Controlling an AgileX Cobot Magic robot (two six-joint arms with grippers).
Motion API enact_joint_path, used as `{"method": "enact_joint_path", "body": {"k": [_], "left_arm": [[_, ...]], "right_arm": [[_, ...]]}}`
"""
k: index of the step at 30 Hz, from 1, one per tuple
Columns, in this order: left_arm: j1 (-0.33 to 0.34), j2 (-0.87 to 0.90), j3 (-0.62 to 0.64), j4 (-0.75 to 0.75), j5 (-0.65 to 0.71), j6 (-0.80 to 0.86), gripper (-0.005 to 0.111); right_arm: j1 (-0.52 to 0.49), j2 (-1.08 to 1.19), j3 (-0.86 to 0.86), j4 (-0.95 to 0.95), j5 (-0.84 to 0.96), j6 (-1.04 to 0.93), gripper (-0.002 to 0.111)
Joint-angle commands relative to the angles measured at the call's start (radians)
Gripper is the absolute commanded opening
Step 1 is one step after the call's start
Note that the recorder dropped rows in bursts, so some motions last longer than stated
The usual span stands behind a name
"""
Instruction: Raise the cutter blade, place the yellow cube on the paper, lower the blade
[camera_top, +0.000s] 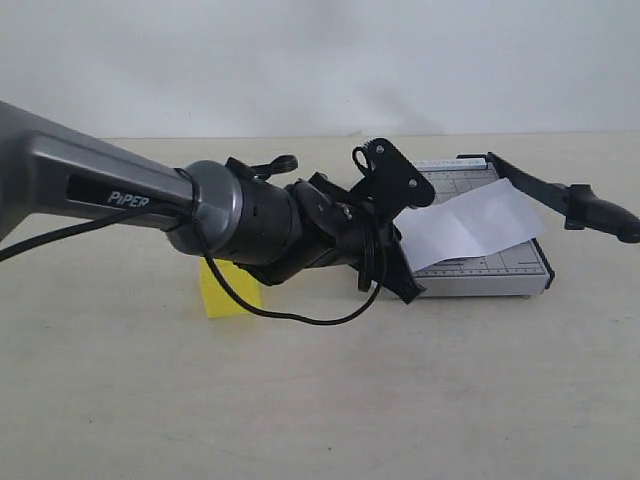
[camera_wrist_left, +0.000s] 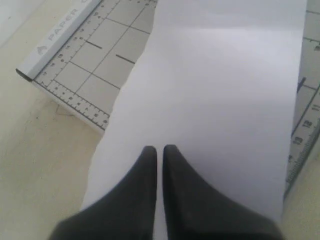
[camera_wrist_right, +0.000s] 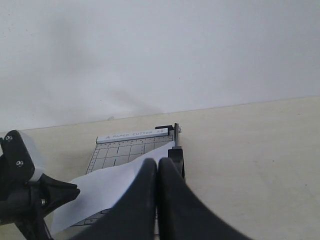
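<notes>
I judge the step in hand to be work at the paper and cutter. The cutter blade (camera_top: 545, 188) looks tilted up off the trimmer base (camera_top: 500, 268), its handle (camera_top: 605, 215) jutting toward the right edge of the exterior view, though I cannot tell how high it stands.

My left hand (camera_wrist_left: 160, 149) hangs over the paper (camera_top: 470, 225) with its fingers pressed together and nothing between them. My right hand (camera_wrist_right: 158, 162) is likewise closed and empty, well away from the base.

To fetch the yellow cube well, I would pull the left hand off the sheet without brushing it, since the paper lies loose and would slide. Then I would spread the fingers wide before dropping onto the cube, take it by two opposite flat faces, and set it down in the middle of the sheet, well clear of the blade's path.

The cube sits on the surface (camera_top: 400, 400) left of centre in the exterior view, apart from the base and half hidden behind my left arm. What shows is plain bright yellow with crisp edges. The paper is white, faintly creased, lying aslant across the grid and overhanging the base's edge.
</notes>
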Motion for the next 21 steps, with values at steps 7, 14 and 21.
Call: {"method": "enact_joint_path", "body": {"k": [7,14,21], "left_arm": [[0.007,0.018,0.000,0.021,-0.035,0.027,0.005],[0.009,0.040,-0.060,0.020,-0.041,0.027,0.005],[0.029,0.040,-0.099,0.015,-0.031,0.027,0.005]], "right_arm": [[-0.001,-0.004,0.001,-0.006,-0.006,0.001,0.000],[-0.001,-0.004,0.001,-0.006,-0.006,0.001,0.000],[-0.001,-0.004,0.001,-0.006,-0.006,0.001,0.000]]}}
